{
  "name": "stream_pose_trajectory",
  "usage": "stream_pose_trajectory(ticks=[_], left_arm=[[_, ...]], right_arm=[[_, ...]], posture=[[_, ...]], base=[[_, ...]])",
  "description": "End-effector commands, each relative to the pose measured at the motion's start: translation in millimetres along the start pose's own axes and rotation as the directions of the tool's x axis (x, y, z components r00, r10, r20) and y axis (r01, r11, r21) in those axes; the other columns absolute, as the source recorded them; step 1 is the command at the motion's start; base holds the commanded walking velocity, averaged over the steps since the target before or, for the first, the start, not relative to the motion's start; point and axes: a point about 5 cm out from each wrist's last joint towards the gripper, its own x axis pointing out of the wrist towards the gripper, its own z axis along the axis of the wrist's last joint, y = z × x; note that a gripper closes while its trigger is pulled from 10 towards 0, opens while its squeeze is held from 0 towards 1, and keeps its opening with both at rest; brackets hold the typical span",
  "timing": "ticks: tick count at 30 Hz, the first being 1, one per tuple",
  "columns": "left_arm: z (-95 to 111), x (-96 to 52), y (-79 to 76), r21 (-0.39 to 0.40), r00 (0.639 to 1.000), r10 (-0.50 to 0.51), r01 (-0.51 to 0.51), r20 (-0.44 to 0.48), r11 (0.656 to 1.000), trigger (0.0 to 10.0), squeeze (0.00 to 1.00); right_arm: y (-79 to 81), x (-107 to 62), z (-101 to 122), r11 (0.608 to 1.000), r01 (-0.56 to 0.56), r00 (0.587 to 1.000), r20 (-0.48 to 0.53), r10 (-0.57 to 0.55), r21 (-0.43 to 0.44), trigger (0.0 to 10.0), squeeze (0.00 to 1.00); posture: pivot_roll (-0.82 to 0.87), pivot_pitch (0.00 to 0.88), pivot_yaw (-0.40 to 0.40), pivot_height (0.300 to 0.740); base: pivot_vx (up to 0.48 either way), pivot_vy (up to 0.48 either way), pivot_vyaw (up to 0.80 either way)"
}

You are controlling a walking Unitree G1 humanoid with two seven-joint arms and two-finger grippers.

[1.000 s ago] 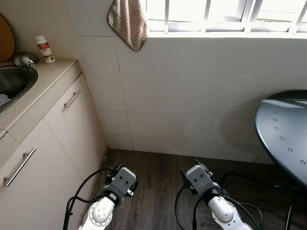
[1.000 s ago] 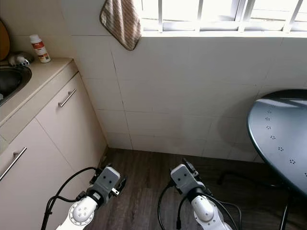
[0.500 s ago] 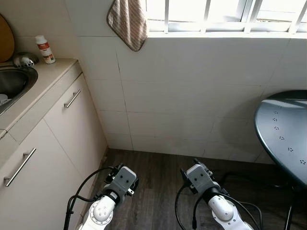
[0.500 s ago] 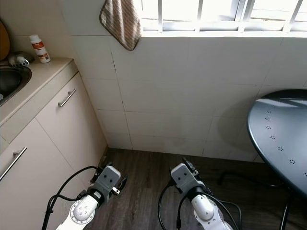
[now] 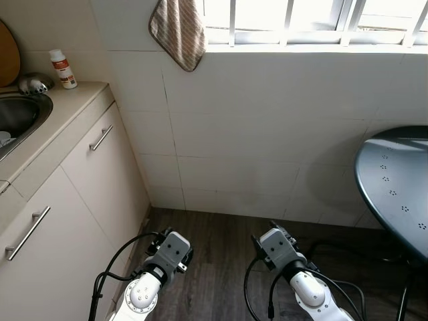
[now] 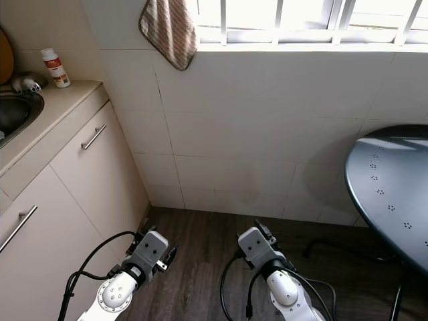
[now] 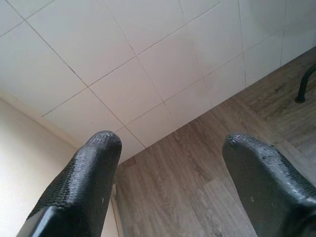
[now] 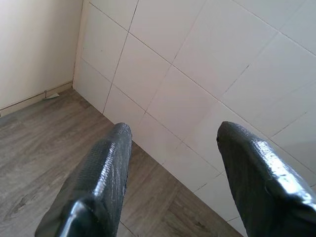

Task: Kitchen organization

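A white bottle with a red label [image 5: 63, 68] stands at the back of the beige counter [image 5: 67, 107], beside a small metal object [image 5: 33, 83] and the rim of a steel sink [image 5: 20, 110]. A striped cloth [image 5: 179, 30] hangs on the tiled wall left of the window. Both arms hang low over the wood floor, the left arm [image 5: 166, 253] near the cabinet and the right arm [image 5: 277, 246] beside it. My left gripper [image 7: 170, 148] is open and holds nothing, facing floor and wall tiles. My right gripper [image 8: 173, 133] is likewise open and holds nothing.
Cream cabinet doors with bar handles [image 5: 101, 137] run along the left. A dark round metal table [image 5: 394, 187] stands at the right, with its leg and black cables on the floor below. A brown board [image 5: 7, 53] leans behind the sink. Wood floor [image 5: 221, 241] lies between.
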Motion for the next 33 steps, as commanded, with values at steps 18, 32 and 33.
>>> stream_pose_trajectory(ticks=[18,32,33], left_arm=[[-0.8,0.3,3.6,-0.009,1.0,0.011,-0.011,0.003,1.0,10.0,0.0],[-1.3,0.8,4.3,-0.042,1.0,-0.004,0.004,0.003,0.999,10.0,0.0],[-1.3,0.8,4.3,-0.042,1.0,-0.004,0.004,0.003,0.999,10.0,0.0]], right_arm=[[-0.4,1.6,2.1,1.0,0.003,1.0,0.009,-0.003,0.019,10.0,0.0],[-0.3,3.6,3.1,0.998,0.01,1.0,0.012,-0.01,0.057,10.0,0.0],[-0.3,3.6,3.1,0.998,0.01,1.0,0.012,-0.01,0.057,10.0,0.0]], posture=[[0.02,0.0,0.015,0.74],[0.03,0.0,0.015,0.74],[0.03,0.0,0.015,0.74]], base=[[0.0,0.0,0.0],[0.0,0.0,0.0],[0.0,0.0,0.0]])
